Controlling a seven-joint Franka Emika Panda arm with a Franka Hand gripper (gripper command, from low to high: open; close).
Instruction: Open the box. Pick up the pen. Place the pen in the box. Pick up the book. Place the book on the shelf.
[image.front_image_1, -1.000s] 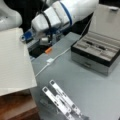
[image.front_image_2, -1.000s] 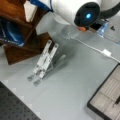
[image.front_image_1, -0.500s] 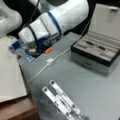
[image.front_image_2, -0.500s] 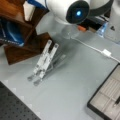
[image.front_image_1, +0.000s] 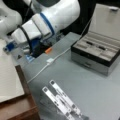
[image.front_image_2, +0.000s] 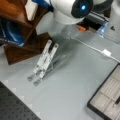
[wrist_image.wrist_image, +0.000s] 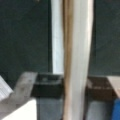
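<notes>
The box (image.front_image_1: 100, 53) stands open at a front view's right, its lid up, and the dark pen (image.front_image_1: 96, 45) lies in its beige compartments. Its corner (image.front_image_2: 110, 97) shows again with the pen tip (image.front_image_2: 117, 101) at the frame's edge. The white book (image.front_image_1: 8, 75) lies on the reddish-brown shelf (image.front_image_1: 25, 107), and one end (image.front_image_2: 31, 10) shows on the shelf (image.front_image_2: 15, 10). My gripper (image.front_image_1: 11, 46) is at the book's far edge. In the wrist view the book's edge (wrist_image.wrist_image: 77, 50) runs straight up between the fingers (wrist_image.wrist_image: 47, 85), with the gripper (wrist_image.wrist_image: 75, 85) shut on it.
A folding silver stand (image.front_image_1: 62, 100) (image.front_image_2: 43, 62) sits on the grey table beside the shelf. A white cable (image.front_image_1: 50, 61) (image.front_image_2: 106, 52) crosses the table toward an orange piece (image.front_image_1: 48, 50) (image.front_image_2: 81, 27). A blue item (image.front_image_2: 10, 32) sits under the shelf top.
The arm has swung toward a front view's left and lower over the shelf, carrying the book along in the gripper. The box, pen and stand have not moved.
</notes>
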